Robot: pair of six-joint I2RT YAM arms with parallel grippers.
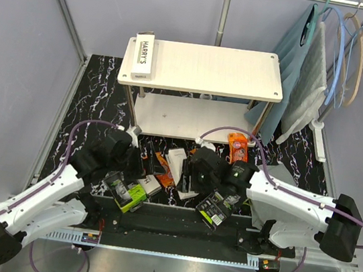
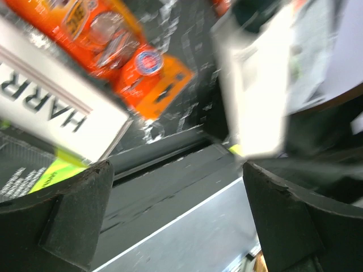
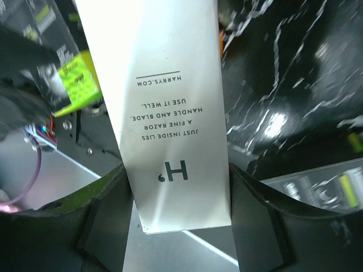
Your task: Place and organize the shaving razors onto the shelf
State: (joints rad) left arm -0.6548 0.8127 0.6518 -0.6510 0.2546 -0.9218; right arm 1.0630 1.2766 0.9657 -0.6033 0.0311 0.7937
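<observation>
The shelf (image 1: 204, 68) stands at the back with one white HARRY'S box (image 1: 143, 55) on the left end of its top board. Its lower board (image 1: 191, 118) is bare. My right gripper (image 1: 193, 173) (image 3: 177, 192) is shut on a white HARRY'S box (image 3: 176, 124) (image 1: 180, 166), gripped by its long sides over the pile. My left gripper (image 1: 137, 169) (image 2: 176, 215) is open and empty, low beside another white HARRY'S box (image 2: 51, 96) and an orange pack (image 2: 119, 45). Black-and-lime packs (image 1: 126, 192) (image 1: 217, 207) lie near the front rail. Another orange pack (image 1: 237, 147) lies by the shelf's right leg.
A clothes rail with hangers (image 1: 357, 39) stands at the back right, with a grey cloth (image 1: 310, 86) and a teal cloth (image 1: 290, 63) hanging next to the shelf's right end. A black front rail (image 1: 169, 225) runs between the arm bases.
</observation>
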